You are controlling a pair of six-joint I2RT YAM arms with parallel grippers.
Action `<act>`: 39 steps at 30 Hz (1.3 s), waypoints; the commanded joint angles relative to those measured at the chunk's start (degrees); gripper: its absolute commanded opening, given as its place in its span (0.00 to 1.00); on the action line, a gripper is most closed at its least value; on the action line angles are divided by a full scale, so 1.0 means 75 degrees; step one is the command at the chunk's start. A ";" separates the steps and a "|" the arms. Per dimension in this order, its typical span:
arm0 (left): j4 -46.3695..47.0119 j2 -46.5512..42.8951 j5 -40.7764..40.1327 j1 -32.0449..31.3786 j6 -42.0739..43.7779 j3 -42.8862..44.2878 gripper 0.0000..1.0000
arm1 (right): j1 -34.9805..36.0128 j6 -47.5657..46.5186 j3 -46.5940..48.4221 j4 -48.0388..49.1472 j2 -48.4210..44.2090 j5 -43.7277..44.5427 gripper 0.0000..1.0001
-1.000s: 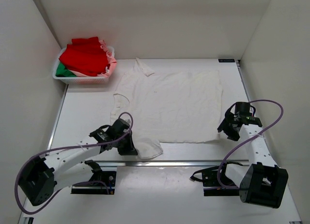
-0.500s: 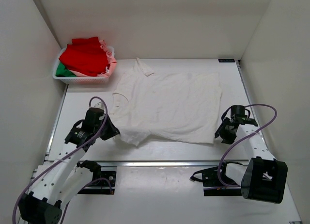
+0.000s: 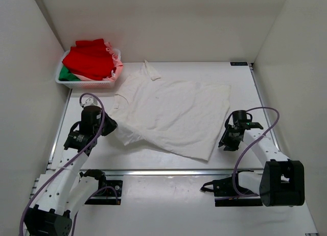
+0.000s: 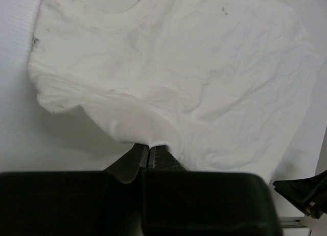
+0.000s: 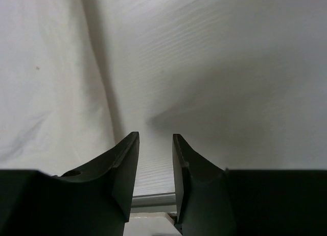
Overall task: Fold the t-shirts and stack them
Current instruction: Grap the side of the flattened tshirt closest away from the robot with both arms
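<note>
Your L gripper (image 4: 149,150) pinches the off-white t-shirt (image 3: 171,113) at its near-left edge; shirt lies skewed mid-table. Your R gripper (image 5: 155,139): narrow gap, empty, just beside the shirt's right edge; other t-shirts (image 3: 92,57) sit in basket (image 3: 84,85), far left.

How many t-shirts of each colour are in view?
Wrinkled off-white cloth t-shirt, on table: 1
Bright red cloth shirt, in white mesh plastic basket: 1
Pale pink cloth shirt, in basket: 1
Green cloth shirt, in basket: 1
Total: 4
</note>
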 commanded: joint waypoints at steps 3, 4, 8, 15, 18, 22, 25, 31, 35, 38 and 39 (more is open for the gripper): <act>0.0466 -0.0137 -0.0056 -0.0040 -0.0145 -0.0044 0.00 | 0.1072 0.0658 -0.0191 0.0530 0.0437 -0.0396 0.31; 0.0489 -0.0264 0.0002 -0.0017 -0.0180 -0.0091 0.00 | 0.1212 0.0670 -0.0272 0.0729 0.0518 -0.0652 0.33; 0.0490 -0.0243 0.0003 -0.0052 -0.0169 -0.0173 0.00 | 0.1541 0.0588 -0.0180 0.1211 0.0952 -0.1274 0.35; 0.0559 -0.0289 0.0073 -0.0075 -0.0169 -0.0267 0.00 | 0.1951 0.0869 0.0043 0.1622 0.1011 -0.1475 0.34; 0.0560 -0.0266 0.0131 -0.0087 -0.0192 -0.0314 0.00 | 0.2197 0.1102 -0.0003 0.1831 0.1047 -0.1463 0.33; 0.0594 -0.0289 0.0143 -0.0110 -0.0146 -0.0442 0.00 | 0.2373 0.1396 -0.0272 0.2313 0.0755 -0.1604 0.33; 0.0537 -0.0289 0.0190 -0.0075 -0.0180 -0.0431 0.00 | 0.2561 0.1595 -0.0261 0.2488 0.0788 -0.1545 0.34; 0.0642 -0.0289 0.0202 -0.0180 -0.0193 -0.0501 0.00 | 0.3358 0.1466 0.0629 0.1739 0.1806 -0.0549 0.34; 0.0630 -0.0324 0.0284 -0.0099 -0.0204 -0.0501 0.00 | 0.3756 0.1513 0.0723 0.1715 0.2090 -0.0129 0.20; 0.0572 -0.0348 0.0237 -0.0076 -0.0216 -0.0536 0.00 | 0.3827 0.1700 0.0606 0.1820 0.1868 -0.0220 0.11; 0.0618 -0.0359 0.0237 -0.0156 -0.0216 -0.0560 0.00 | 0.3746 0.1631 0.0594 0.1774 0.1832 -0.0256 0.12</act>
